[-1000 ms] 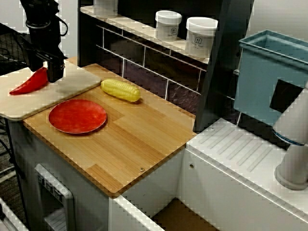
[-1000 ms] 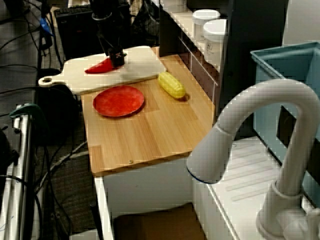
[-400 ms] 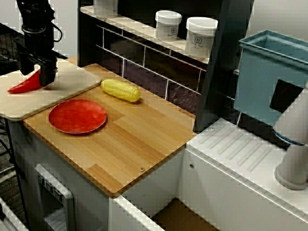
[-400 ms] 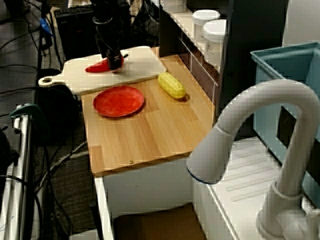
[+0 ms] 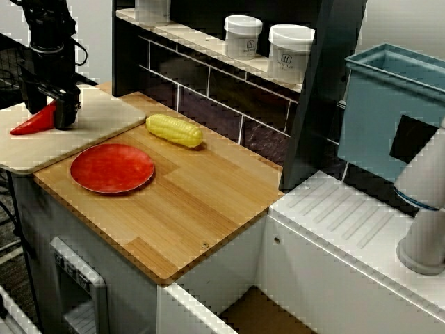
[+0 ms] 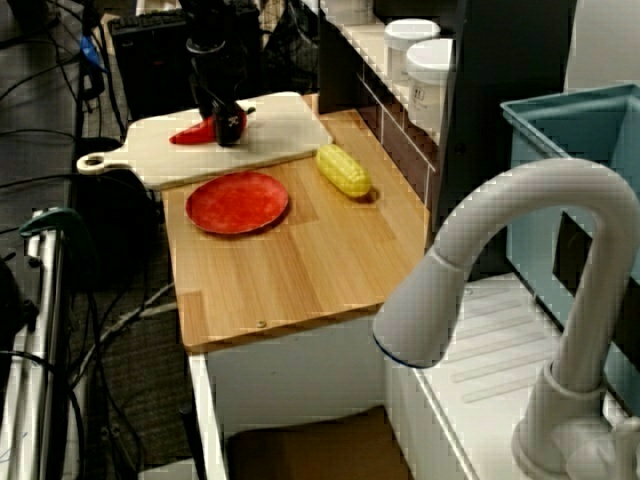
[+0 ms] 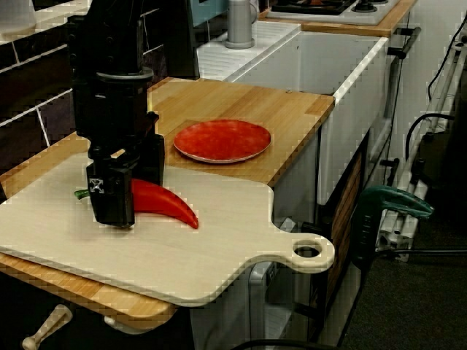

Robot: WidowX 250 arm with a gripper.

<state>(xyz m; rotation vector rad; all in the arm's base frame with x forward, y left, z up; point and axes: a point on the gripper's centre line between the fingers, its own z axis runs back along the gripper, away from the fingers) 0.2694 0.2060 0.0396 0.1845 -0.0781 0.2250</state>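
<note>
A red pepper (image 7: 171, 205) lies on the pale cutting board (image 7: 219, 240) at the left end of the counter. My black gripper (image 7: 131, 186) is down on the board, its fingers on either side of the pepper's stem end, and they look open. The pointed tip sticks out past the fingers. In the view from the front, the gripper (image 5: 50, 117) stands over the pepper (image 5: 28, 124). In the view from the sink side, the gripper (image 6: 225, 125) hides the thick end of the pepper (image 6: 192, 135).
A red plate (image 5: 111, 168) sits on the wooden counter just in front of the board, and a yellow corn cob (image 5: 174, 130) lies near the tiled back wall. Two white jars (image 5: 290, 53) stand on the shelf. A blue bin (image 5: 389, 111) and a white faucet (image 6: 500, 260) are at the right.
The gripper has moved left along the pepper toward its pointed tip and come down to the board. The pepper has barely shifted.
</note>
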